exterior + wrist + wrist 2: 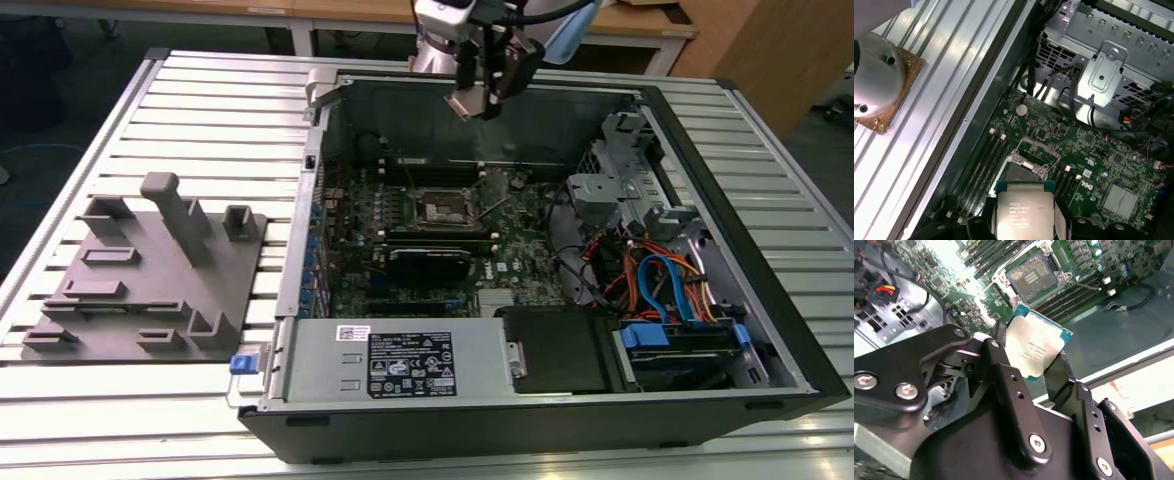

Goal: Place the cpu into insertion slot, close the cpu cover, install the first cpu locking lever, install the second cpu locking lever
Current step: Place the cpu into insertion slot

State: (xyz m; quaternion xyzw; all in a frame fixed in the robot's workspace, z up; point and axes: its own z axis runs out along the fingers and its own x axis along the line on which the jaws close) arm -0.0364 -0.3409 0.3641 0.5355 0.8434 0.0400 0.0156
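Pincer (pixel 1031 347) is clamped on the cpu (pixel 1039 351), which is held aloft over the far wall of the computer case (pixel 534 425); the insertion slot (pixel 445 208) is seen lying below and to the near side, bare and unfilled, on the green board (pixel 527 252).

Slatted metal table (pixel 200 90); on it an open computer case (pixel 534 425), a grey moulded fixture (pixel 134 305) beside it
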